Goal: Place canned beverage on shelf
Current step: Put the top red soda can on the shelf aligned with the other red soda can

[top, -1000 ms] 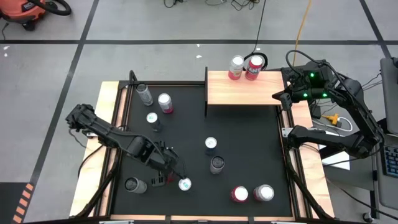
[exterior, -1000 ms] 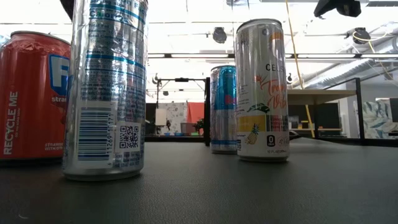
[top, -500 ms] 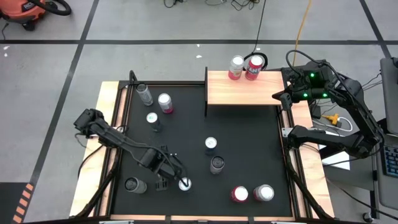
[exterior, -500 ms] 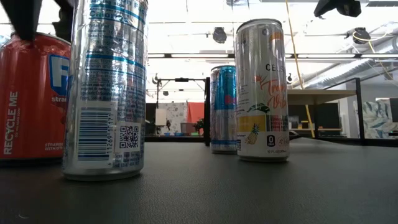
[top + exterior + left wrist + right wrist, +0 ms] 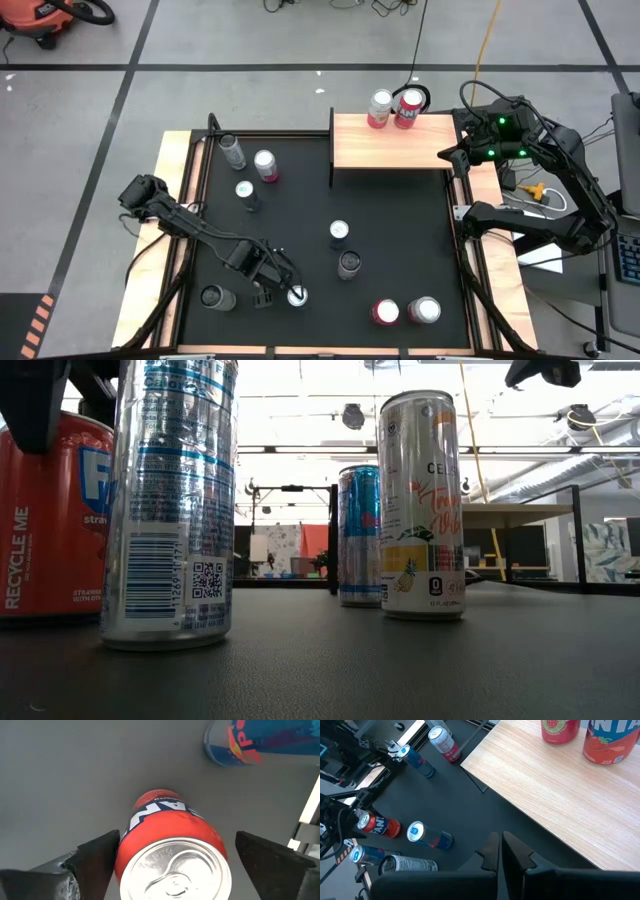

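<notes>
A red can with a silver top [image 5: 172,855] stands upright on the black mat near the table's front edge [image 5: 297,296]; it also shows at the left of the low view [image 5: 55,520]. My left gripper [image 5: 175,857] points down over it, open, one finger on each side of the can's upper part; I see no touch. The shelf [image 5: 390,142] is a light-wood board at the table's far side, with two cans [image 5: 380,108] [image 5: 408,108] on its far edge. My right gripper [image 5: 500,847] hangs shut above the shelf's right end, holding nothing.
Several more cans stand on the mat: two at the front right [image 5: 385,312], two mid-table [image 5: 338,232], three at the far left [image 5: 265,165], one at the front left [image 5: 215,297]. A blue can [image 5: 260,742] stands close to the right of the red one. Wooden strips edge the table.
My left gripper has come down over the red can and a little toward the table's near edge, rolling slightly; its fingers now reach down beside the can's top in the low view. It has stayed open. The can has not moved.
</notes>
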Available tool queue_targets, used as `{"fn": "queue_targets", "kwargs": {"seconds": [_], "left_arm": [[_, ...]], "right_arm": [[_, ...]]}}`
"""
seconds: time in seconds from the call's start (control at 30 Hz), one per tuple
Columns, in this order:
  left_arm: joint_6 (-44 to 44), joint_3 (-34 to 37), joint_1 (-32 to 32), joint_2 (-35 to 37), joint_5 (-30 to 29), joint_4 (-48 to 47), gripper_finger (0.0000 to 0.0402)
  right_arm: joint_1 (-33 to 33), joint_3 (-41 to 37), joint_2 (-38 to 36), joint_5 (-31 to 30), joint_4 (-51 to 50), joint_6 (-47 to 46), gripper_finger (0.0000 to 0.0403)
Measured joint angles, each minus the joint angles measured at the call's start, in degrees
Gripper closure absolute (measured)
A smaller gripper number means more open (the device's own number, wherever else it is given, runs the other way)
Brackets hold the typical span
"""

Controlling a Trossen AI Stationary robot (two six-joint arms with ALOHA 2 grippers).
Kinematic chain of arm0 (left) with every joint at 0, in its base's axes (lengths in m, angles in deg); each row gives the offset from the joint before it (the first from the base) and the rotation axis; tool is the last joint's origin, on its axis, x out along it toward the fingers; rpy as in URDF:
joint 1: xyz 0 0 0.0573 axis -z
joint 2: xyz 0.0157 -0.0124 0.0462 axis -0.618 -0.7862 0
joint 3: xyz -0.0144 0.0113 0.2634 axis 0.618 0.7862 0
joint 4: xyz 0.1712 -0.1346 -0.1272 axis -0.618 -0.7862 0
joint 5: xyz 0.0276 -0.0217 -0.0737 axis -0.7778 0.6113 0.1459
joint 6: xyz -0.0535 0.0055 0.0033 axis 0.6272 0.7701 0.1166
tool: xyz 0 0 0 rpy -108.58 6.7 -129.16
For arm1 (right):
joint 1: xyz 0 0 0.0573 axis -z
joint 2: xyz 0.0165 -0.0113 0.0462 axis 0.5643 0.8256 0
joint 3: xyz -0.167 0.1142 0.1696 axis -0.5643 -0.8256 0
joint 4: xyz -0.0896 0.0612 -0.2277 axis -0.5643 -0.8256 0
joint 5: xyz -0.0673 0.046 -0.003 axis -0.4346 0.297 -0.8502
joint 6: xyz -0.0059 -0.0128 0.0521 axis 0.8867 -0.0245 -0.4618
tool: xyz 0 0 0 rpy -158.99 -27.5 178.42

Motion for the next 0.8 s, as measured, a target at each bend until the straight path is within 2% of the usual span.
{"fn": "queue_targets", "kwargs": {"seconds": [0.2, 0.47, 0.8], "left_arm": [[1.1, 0.0, 0.0, 0.0, -1.3, 0.0, 0.0033], [1.1, -0.1, 0.0, 0.1, -1.4, -1.5, 0.0130], [1.0, -3.0, -0.1, 0.0, -1.5, -4.0, 0.0122]], "right_arm": [[0.0, 0.0, 0.0, 0.0, 0.0, 0.0, 0.0403], [0.0, 0.0, 0.0, 0.0, 0.0, 0.0, 0.0403], [0.0, 0.0, 0.0, 0.0, 0.0, 0.1, 0.0403]]}}
